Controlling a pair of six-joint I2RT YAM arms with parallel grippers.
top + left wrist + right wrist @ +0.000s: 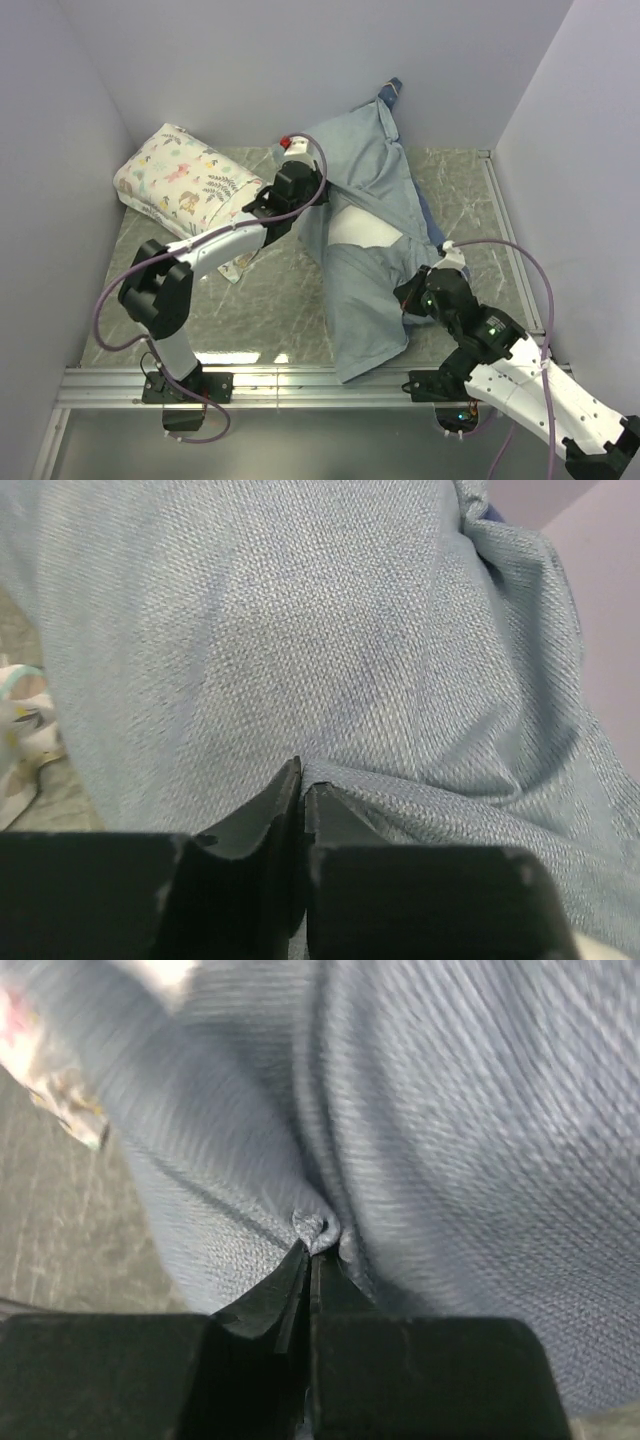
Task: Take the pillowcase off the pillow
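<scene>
The pillowcase [360, 300] lies pale blue-grey side out, stretched from the back wall to the front of the table. Its dark navy side shows at the far tip [393, 92] and along part of the right edge. The plain white pillow [365, 233] shows through a gap in the middle. My left gripper [312, 203] is shut on the pillowcase's left edge; in the left wrist view its jaws [302, 778] pinch a fold of the cloth [330, 630]. My right gripper [405, 297] is shut on the right edge; in the right wrist view a nub of cloth [318, 1228] sticks out between the jaws.
A floral-print pillow [185, 180] lies at the back left against the wall. A scrap of floral cover [238, 265] lies under my left arm. Walls close the left, back and right. A metal rail [300, 385] runs along the front edge.
</scene>
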